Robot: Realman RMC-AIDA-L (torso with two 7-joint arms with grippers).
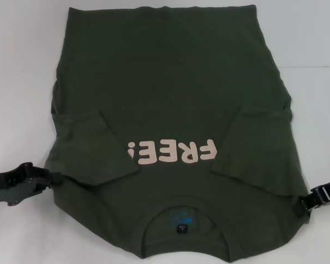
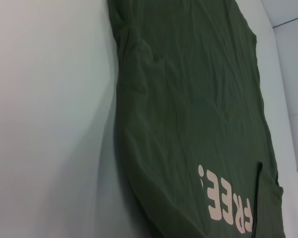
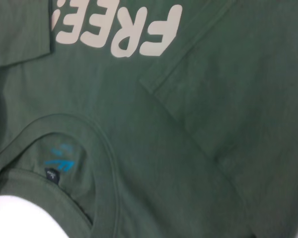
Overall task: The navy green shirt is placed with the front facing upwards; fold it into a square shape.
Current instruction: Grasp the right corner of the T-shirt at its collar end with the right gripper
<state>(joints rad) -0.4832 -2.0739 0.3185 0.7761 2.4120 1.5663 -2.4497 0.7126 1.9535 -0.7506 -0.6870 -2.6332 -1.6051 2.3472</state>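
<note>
The navy green shirt (image 1: 170, 93) is lying face up on the white tabletop (image 1: 22, 66), spread over most of its middle; the ribbed collar (image 1: 184, 212) with its blue-printed neck label (image 1: 181, 220) is sitting at the near edge, and the hem is reaching toward the far edge, so the long axis is running near to far, straight away from the robot; the pale pink FREE! lettering (image 1: 173, 152) is reading upside down from the head view; both short sleeves, the left sleeve (image 1: 99, 151) and the right sleeve (image 1: 258, 151), are lying folded inward over the chest, their cuffs just beside the ends of the lettering.

The left tool (image 1: 54, 179) is resting at the shirt's left shoulder edge, near the near-left corner of the tabletop, and appears to be touching the fabric there; the right tool (image 1: 305, 203) is sitting at the right shoulder edge, near the near-right corner; both are pinching cloth.

Judging from this, the sleeve folds are done and the lengthwise fold is remaining; the shirt body is lying beyond both tools, each equally near its own shoulder, so the coming move is probably carrying the shoulders away toward the hem.
</note>
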